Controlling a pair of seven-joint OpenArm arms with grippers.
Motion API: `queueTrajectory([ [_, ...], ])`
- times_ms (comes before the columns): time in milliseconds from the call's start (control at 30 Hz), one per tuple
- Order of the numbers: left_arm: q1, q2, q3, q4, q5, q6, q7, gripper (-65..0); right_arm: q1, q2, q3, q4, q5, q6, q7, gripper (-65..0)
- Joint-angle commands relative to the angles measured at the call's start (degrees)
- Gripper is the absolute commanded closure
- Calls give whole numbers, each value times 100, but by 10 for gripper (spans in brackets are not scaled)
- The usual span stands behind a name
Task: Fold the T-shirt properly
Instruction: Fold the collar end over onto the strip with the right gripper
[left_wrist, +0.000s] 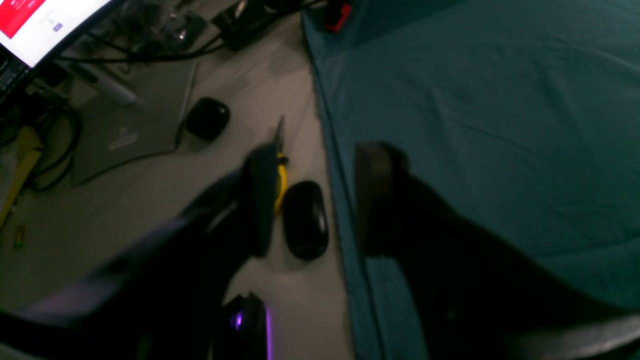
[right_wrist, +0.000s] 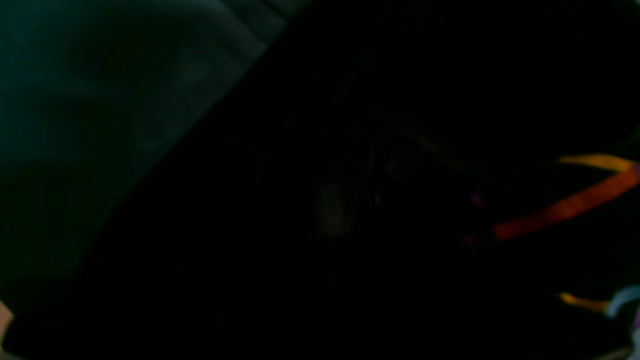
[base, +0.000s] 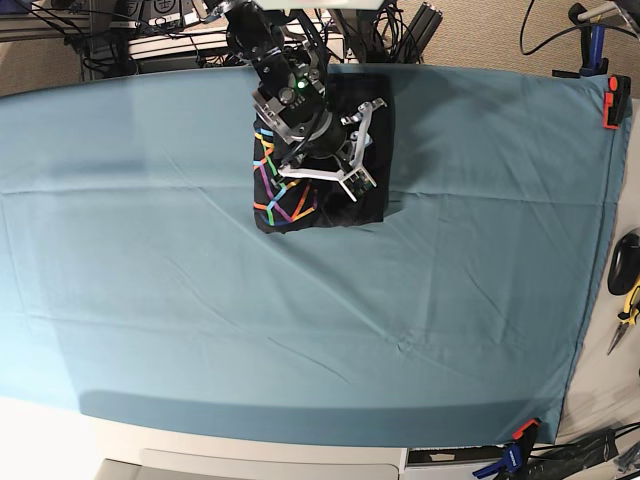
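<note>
The dark T-shirt (base: 375, 200) lies folded into a compact square at the back centre of the teal cloth (base: 200, 300), its multicoloured line print (base: 275, 195) showing on the left side. My right gripper (base: 365, 145) is above the shirt, its white fingers spread apart. The right wrist view is nearly black with shirt fabric (right_wrist: 400, 100), an orange print line (right_wrist: 565, 210) and some teal cloth (right_wrist: 75, 100). My left gripper (left_wrist: 317, 165) is open and empty over the right edge of the teal cloth (left_wrist: 475, 125), away from the shirt.
Off the cloth's right edge lie two black mice (left_wrist: 305, 220) (left_wrist: 207, 117) and yellow-handled pliers (left_wrist: 281, 180); one mouse also shows in the base view (base: 625, 260). A red clamp (base: 610, 100) and a blue clamp (base: 515, 455) grip the cloth. A monitor (left_wrist: 35, 25) and cables are nearby.
</note>
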Motion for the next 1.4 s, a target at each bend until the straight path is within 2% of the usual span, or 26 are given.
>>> queueTrajectory([
  [0, -79, -160, -61, 72, -39, 20, -146, -240, 46, -133, -39, 52, 175, 33, 68, -175],
  [133, -79, -160, -61, 72, -39, 20, -146, -240, 46, -286, -267, 52, 260, 35, 63, -175],
  [300, -79, -160, -61, 72, -42, 20, -146, -240, 68, -286, -621, 52, 229, 35, 66, -175],
  [533, -79, -160, -61, 72, -42, 20, -146, -240, 79, -286, -616, 107, -24, 35, 83, -175],
  [733, -79, -160, -61, 72, -39, 20, -146, -240, 79, -284, -614, 807, -883, 31, 90, -175],
  [900, -79, -160, -59, 72, -39, 22, -144, -240, 74, -236, -610, 1311, -966, 24, -4, -175],
  [967, -76, -160, -59, 72, -39, 22, -144, -240, 74, -179, -610, 1408, -1235, -105, -103, -175],
  [1133, -76, -160, -61, 72, -37, 22, -142, -240, 31, 74, -605, 1735, -2065, -796, -350, -175],
  [1367, -79, -160, -59, 72, -37, 20, -144, -240, -514, 393, -535, 1801, -2059, -824, -968, -174],
])
